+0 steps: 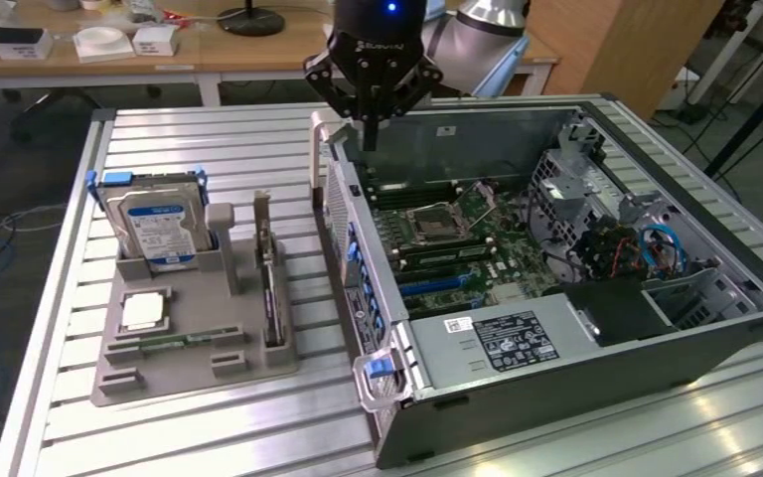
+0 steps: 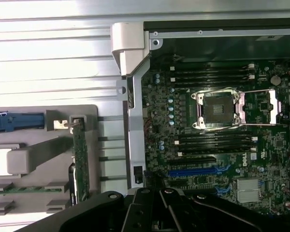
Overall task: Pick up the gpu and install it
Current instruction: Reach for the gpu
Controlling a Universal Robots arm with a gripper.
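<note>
Black gripper (image 1: 371,139) is hanging over the left edge of the open PC case (image 1: 699,328), right near the black latch. It's looking clenched to me, tips pinched together with nothing between them.

The gpu (image 1: 271,288) is sitting in the grey parts tray (image 1: 130,383) out on the slatted aluminium table (image 1: 196,437). It's just beside the case on the exterior view's left, standing on its long edge in a slot. The hard drive (image 1: 156,224) is parked upright a little further left in the same tray. So nothing's getting picked yet, and I'm reading this as the reach-over part.

For a clean grab, I'm thinking the jaws need opening before dropping in. They should be straddling the thin board around mid-length so it isn't swinging. The pull should be going straight up, since the tray posts are crowding it close.

Inside the case the motherboard (image 1: 488,238) is lying exposed, with the blue PCIe slot (image 2: 193,171) waiting.
</note>
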